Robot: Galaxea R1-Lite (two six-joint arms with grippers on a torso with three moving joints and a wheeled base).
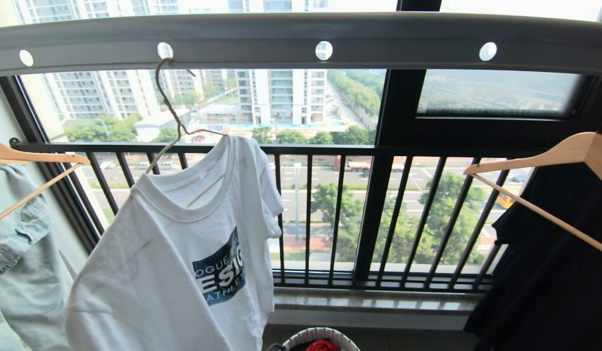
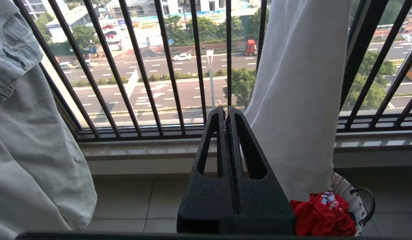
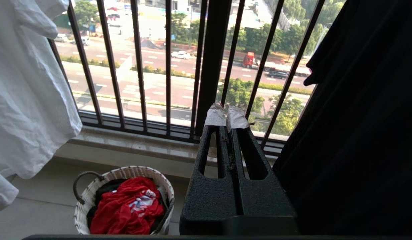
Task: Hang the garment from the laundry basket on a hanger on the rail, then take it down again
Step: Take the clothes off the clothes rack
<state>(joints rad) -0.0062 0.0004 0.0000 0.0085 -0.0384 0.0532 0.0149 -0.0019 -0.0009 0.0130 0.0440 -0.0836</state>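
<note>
Here the left gripper point(image 2: 227, 111), a black pair of tapered fingers, has its jaws pressed together with nothing between them; it hangs low in front of the black barred window railing point(image 2: 139, 66). In its own view the white short-sleeved T-shirt point(image 2: 299, 100) drapes down at about two o'clock from the fingertips, apart from them, and the pale denim garment point(image 2: 29, 133) hangs at nine o'clock. The right gripper point(image 3: 226, 116), black with pale tape wrapped over its tips, is likewise closed on nothing and also faces the railing; a dark garment point(image 3: 366, 116) fills the space at three o'clock of it.

At about eight o'clock from the right gripper, on the floor tiles, stands the small round white woven basket point(image 3: 89, 196) with dark loop handles, holding a crumpled red cloth point(image 3: 125, 206).

In the head view neither gripper shows. The T-shirt, with its blue-and-white lettered chest logo, hangs at seven o'clock of the frame on the thin pale beige wire hanger point(image 1: 171, 114), which sits tilted, one shoulder of the shirt higher than the other. The hanger's long hook is caught in a round hole of the wide grey metal overhead rail point(image 1: 403, 46) at eleven o'clock. Thick wooden hangers flank it: one point(image 1: 32, 158) at nine o'clock carrying the denim, one point(image 1: 564, 156) at three o'clock above the dark garment.
</note>
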